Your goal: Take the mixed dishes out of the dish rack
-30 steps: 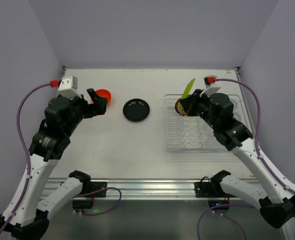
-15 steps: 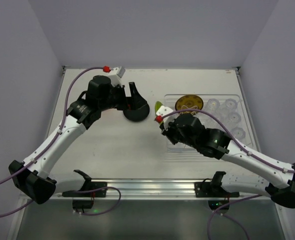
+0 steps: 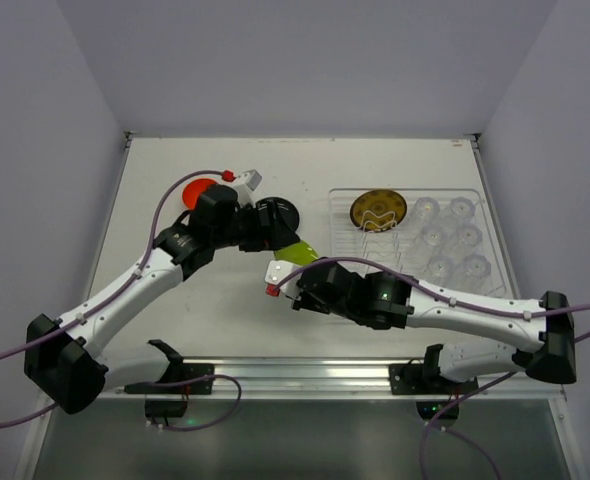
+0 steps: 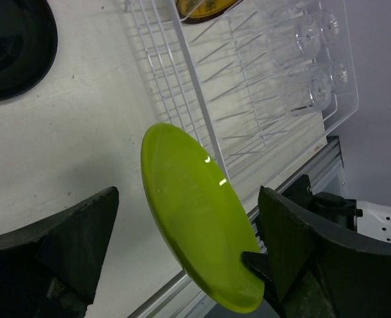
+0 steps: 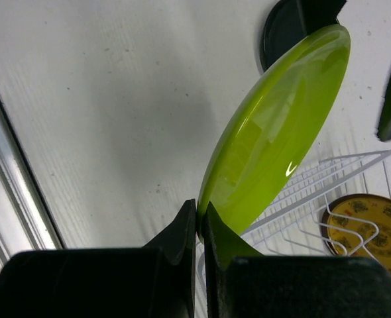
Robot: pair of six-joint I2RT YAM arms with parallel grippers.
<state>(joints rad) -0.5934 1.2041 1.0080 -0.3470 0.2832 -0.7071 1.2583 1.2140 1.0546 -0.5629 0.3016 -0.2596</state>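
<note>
Top view: the lime green plate [image 3: 297, 250] is out of the dish rack [image 3: 347, 262]; a second ago my right pincer already held it above the rack's far left corner. My right pincer [image 3: 299, 264] now holds it tilted above the tabletop [image 3: 225, 300], between the rack and the black plate [image 3: 281, 212]. My left pincer [image 3: 273, 232] has swung in from beside the orange-red bowl [image 3: 196, 190] to meet it. The patterned plate [image 3: 377, 210] and six clear cups [image 3: 467, 238] remain in the rack. Left wrist view: the left pincer [image 4: 187, 199] stands wide apart, one finger either side of the green plate [image 4: 195, 218], neither touching it; the rack [image 4: 182, 86] lies beyond. Right wrist view: the right pincer [image 5: 199, 222] is clamped tight on the lower rim of the plate [image 5: 275, 132], the rack wires [image 5: 301, 192] behind it. Judgement: a hand-over is being set up; the left must close before the right lets go, else the plate drops.
</note>
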